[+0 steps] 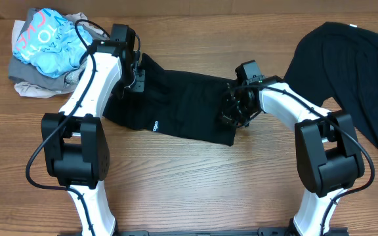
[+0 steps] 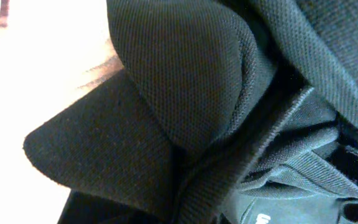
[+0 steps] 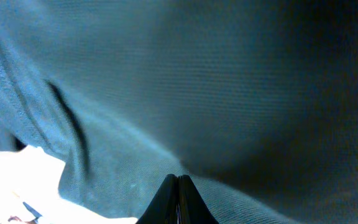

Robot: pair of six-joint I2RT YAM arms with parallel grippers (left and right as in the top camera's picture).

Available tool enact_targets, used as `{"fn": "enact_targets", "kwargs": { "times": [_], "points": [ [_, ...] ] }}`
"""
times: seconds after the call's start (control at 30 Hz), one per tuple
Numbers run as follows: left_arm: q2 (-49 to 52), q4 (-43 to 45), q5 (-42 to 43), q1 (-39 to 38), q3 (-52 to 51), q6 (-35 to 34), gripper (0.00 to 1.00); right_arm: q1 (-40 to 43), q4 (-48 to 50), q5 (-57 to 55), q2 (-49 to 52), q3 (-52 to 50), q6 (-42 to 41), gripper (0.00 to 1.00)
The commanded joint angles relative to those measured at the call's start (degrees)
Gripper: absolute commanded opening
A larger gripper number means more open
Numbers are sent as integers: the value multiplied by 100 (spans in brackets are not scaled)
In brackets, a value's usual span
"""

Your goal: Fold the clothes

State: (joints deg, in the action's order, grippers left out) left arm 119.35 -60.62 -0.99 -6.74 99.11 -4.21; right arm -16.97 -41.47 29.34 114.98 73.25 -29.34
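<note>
A black shirt [image 1: 182,105] with a small white logo [image 1: 155,124] lies folded into a band across the table's middle. My left gripper [image 1: 136,78] is at its left end. The left wrist view is filled with black fabric folds [image 2: 185,81], and its fingers are hidden. My right gripper [image 1: 231,110] is at the shirt's right end. Its fingertips [image 3: 179,180] are pressed together at the fabric [image 3: 229,93]. A second black shirt [image 1: 353,72] lies spread at the right. A light-blue, grey and beige bundle [image 1: 48,49] sits at the back left.
The wooden table [image 1: 195,190] shows bare wood in front of the shirt. The second shirt runs off the right edge. Both arm bases stand at the table's front edge.
</note>
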Motion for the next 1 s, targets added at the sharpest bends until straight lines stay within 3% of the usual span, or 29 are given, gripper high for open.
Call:
{"fn": "enact_targets", "kwargs": {
  "times": [0.0,0.57,0.8,0.97],
  "points": [
    [-472,-46,-116,7,256,125,4,26,111,-13,35,-162,-385,4],
    [-688,-376,-1014,39,258,245,4,26,715,525,55,-162,-481,4],
    [-691,-490,-894,0,297,247,4,26,654,-74,61,-164,-568,4],
    [-691,-752,-323,-170,459,245,4,26,629,-142,203,-164,-660,4]
  ]
}}
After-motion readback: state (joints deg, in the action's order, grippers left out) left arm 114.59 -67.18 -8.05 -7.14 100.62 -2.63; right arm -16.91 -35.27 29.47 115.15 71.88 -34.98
